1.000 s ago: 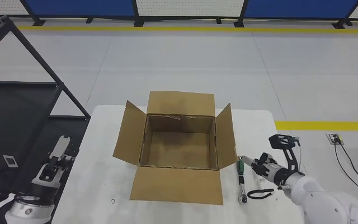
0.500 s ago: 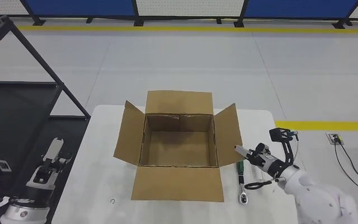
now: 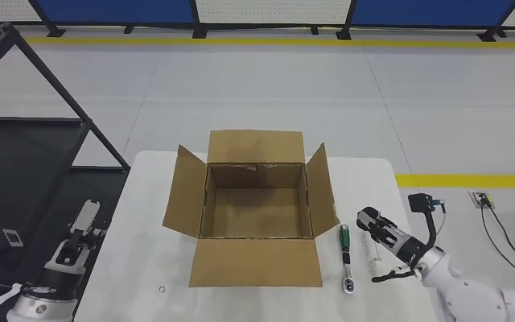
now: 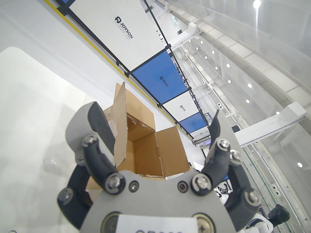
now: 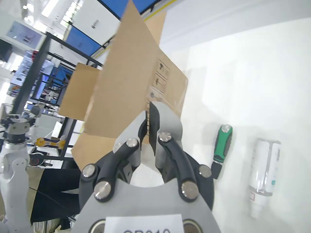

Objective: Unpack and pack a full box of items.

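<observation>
Cardboard first: the box [image 3: 257,213] sits in the middle of the counter [image 3: 145,266] with all four flaps out and its floor bare. I judge the unpacking done, since I can see nothing left inside. The green-handled ratchet [image 3: 345,258] and a small white bottle [image 5: 264,168] lie side by side on the counter, just beside the box's right flap. Both, I reckon, must go back in, so the packing half is not yet begun. My right fingers [image 5: 167,122] hang near those two, pinched almost together and holding nothing. My left fingers [image 4: 99,122] are spread wide and empty — off past the counter's left edge, well apart from the box.
</observation>
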